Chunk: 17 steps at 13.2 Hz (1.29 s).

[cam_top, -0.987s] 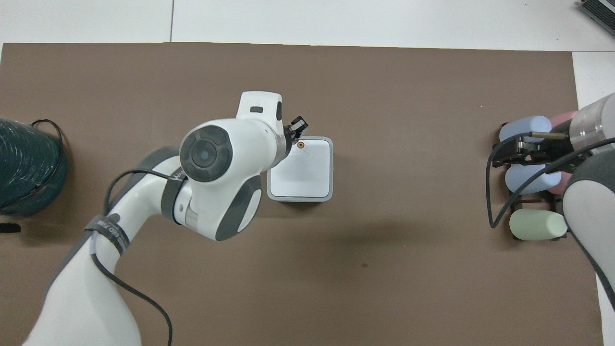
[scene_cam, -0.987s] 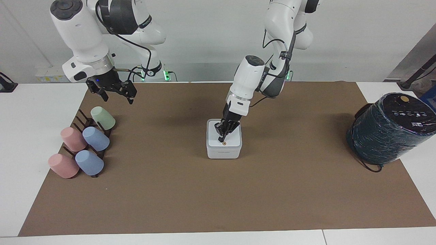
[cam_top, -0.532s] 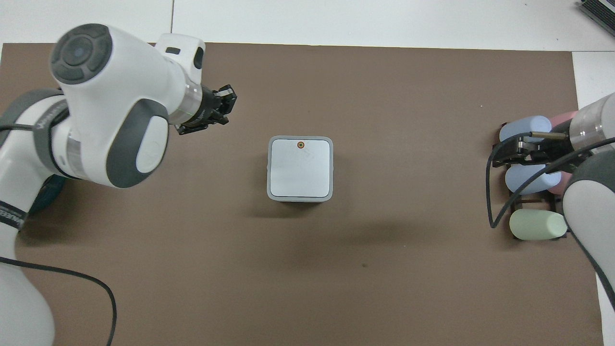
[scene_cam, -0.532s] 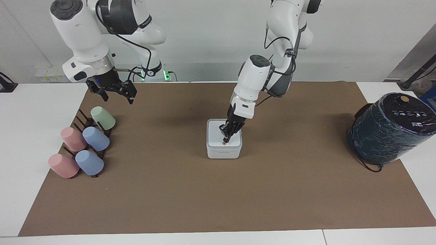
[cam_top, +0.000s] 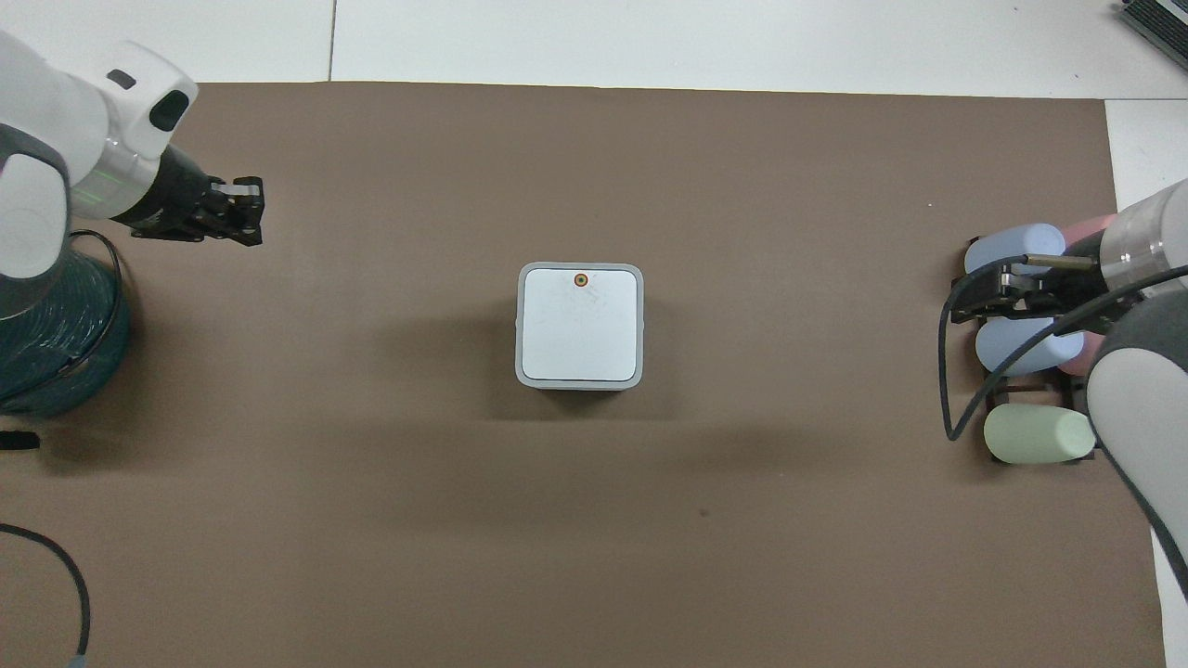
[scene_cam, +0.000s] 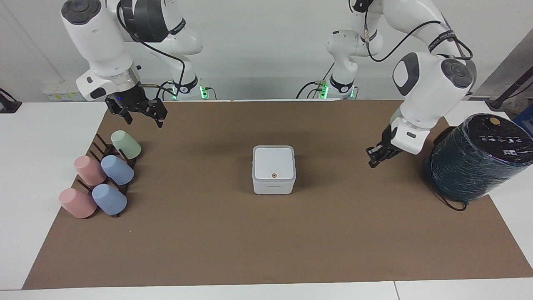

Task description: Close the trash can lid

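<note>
The white square trash can (scene_cam: 273, 186) stands in the middle of the brown mat. Its lid (scene_cam: 274, 162) lies flat and closed on it, with the orange dot on the edge farthest from the robots. From overhead the lid (cam_top: 580, 325) covers the can. My left gripper (scene_cam: 371, 161) is shut and empty. It hangs over the mat between the can and the dark cylinder, well clear of the lid, and also shows in the overhead view (cam_top: 249, 211). My right gripper (scene_cam: 143, 120) is open and waits above the cup rack, as the overhead view (cam_top: 986, 295) also shows.
A large dark wrapped cylinder (scene_cam: 479, 160) stands at the left arm's end of the table, seen also from overhead (cam_top: 51, 343). A rack of pink, blue and green cups (scene_cam: 104, 175) lies at the right arm's end. The brown mat (scene_cam: 266, 241) covers the table.
My left gripper has lifted off the lid and swung away toward the dark cylinder at the left arm's end. The lid stays flat on the can. The right arm has not moved.
</note>
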Each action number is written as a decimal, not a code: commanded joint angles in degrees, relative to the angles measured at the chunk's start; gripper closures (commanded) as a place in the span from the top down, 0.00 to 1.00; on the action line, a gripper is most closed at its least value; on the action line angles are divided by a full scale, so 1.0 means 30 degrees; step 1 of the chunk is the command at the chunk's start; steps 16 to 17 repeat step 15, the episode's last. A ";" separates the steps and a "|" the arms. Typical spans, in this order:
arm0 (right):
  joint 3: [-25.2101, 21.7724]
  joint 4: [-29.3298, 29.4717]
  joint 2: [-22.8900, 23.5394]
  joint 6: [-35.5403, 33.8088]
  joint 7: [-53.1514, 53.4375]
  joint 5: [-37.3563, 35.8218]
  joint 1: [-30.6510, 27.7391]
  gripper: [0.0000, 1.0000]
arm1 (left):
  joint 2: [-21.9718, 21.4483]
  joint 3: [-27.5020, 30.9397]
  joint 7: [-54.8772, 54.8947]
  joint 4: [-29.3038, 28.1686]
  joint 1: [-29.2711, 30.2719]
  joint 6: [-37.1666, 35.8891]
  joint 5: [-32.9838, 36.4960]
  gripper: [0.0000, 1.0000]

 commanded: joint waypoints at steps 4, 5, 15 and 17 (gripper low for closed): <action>0.0191 -0.0453 -0.0434 0.0129 0.0220 0.0129 -0.0260 1.00 | -0.2530 -0.0180 0.1845 -0.0047 0.0060 -0.2262 0.1893 0.27; 0.0191 -0.0453 -0.0434 0.0129 0.0220 0.0158 -0.0260 1.00 | -0.2737 -0.0180 0.1845 -0.0047 0.0060 -0.2409 0.1894 0.47; 0.0191 -0.0453 -0.0434 0.0129 0.0220 0.0129 -0.0260 1.00 | -0.2974 -0.0209 0.2811 -0.0135 0.0030 -0.1766 0.2480 1.00; 0.0191 -0.0453 -0.0434 0.0129 0.0220 0.0129 -0.0260 1.00 | -0.2974 -0.0209 0.2811 -0.0135 0.0030 -0.1766 0.2480 1.00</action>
